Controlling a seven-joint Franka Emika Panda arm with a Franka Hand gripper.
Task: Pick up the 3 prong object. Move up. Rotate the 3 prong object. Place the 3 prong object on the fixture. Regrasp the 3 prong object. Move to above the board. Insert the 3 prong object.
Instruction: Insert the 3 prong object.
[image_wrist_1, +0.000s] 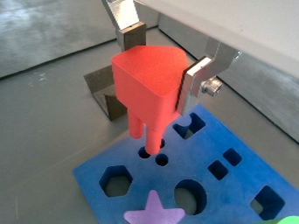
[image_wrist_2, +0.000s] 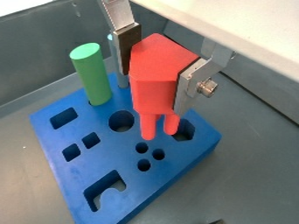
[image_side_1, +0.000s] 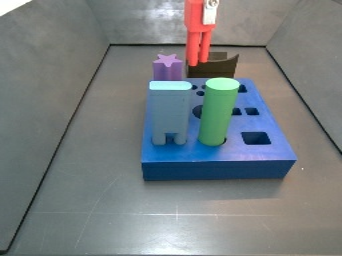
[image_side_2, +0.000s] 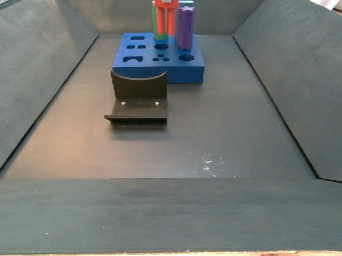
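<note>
I am holding the red block (image_wrist_2: 158, 74) upright in the clamped gripper (image_wrist_2: 158, 66) — prongs hanging just above the blue board (image_wrist_2: 70, 131), frame centre.

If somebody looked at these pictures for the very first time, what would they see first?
Probably the bright red 3 prong object, held upright in the end effector with its prongs pointing down just above the board. Next comes that big blue board itself, with a tall green cylinder, a light blue block and a purple star peg standing in it. The dark fixture sits on the floor beside the board.
</note>
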